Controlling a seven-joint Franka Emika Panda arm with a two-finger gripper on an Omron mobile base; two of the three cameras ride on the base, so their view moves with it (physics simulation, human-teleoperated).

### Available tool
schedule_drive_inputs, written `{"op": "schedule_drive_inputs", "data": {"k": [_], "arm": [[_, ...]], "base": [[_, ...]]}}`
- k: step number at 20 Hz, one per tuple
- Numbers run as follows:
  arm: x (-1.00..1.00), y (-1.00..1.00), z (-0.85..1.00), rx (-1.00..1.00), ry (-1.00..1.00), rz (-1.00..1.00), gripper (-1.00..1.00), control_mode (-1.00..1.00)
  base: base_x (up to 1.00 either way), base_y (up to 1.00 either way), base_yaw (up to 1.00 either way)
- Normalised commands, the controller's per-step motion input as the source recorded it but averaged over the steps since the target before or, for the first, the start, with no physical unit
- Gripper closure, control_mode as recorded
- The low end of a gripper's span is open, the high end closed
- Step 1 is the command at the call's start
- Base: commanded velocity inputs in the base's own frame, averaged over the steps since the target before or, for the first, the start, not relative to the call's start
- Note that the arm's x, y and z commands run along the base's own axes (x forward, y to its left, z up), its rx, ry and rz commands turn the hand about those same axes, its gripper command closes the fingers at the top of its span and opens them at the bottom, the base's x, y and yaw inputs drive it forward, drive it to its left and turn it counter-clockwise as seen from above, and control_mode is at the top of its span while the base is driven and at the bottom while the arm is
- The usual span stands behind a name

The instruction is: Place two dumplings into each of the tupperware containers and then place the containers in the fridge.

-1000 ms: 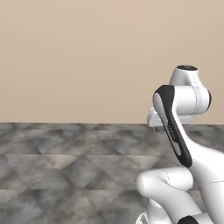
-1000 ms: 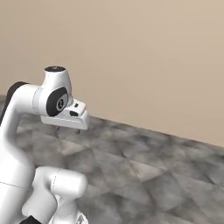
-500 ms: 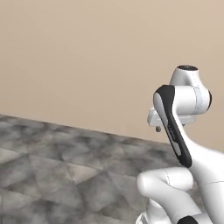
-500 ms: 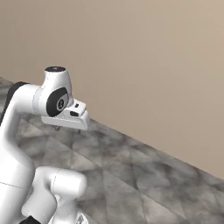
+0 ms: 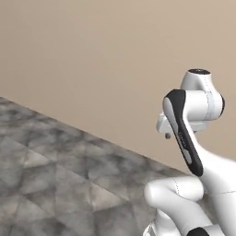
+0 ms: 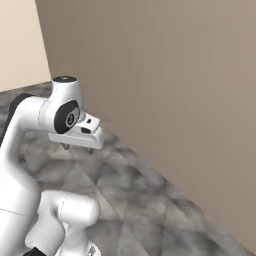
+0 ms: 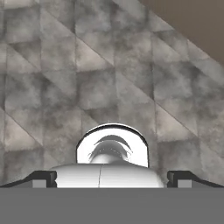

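The gripper (image 6: 77,148) hangs above the grey tiled floor (image 6: 145,200), jaws wide apart and empty. A beige wall (image 6: 165,75) stands just beyond it.

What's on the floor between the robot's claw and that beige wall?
Just bare grey tiled floor. In the right base view nothing stands between the open gripper and the wall; the left base view agrees.

glossy white rounded arm (image 5: 198,138), black joint bands, small dark fingertips (image 6: 64,146)
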Motion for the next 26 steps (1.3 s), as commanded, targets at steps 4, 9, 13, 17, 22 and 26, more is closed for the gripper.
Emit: {"op": "schedule_drive_inputs", "data": {"k": [4, 9, 13, 17, 22, 26], "arm": [[0.0, 0.0, 0.0, 0.0, 0.0, 0.0, -1.0, 1.0], [0.0, 0.0, 0.0, 0.0, 0.0, 0.0, -1.0, 1.0], [0.0, 0.0, 0.0, 0.0, 0.0, 0.0, -1.0, 1.0], [0.0, 0.0, 0.0, 0.0, 0.0, 0.0, -1.0, 1.0], [0.0, 0.0, 0.0, 0.0, 0.0, 0.0, -1.0, 1.0], [0.0, 0.0, 0.0, 0.0, 0.0, 0.0, -1.0, 1.0]], "base": [[1.0, -0.17, 0.7], [1.0, -0.24, 0.69], [1.0, -0.31, 0.6], [1.0, -0.34, 0.55], [1.0, -0.5, 0.46], [1.0, -0.62, 0.45]]}}
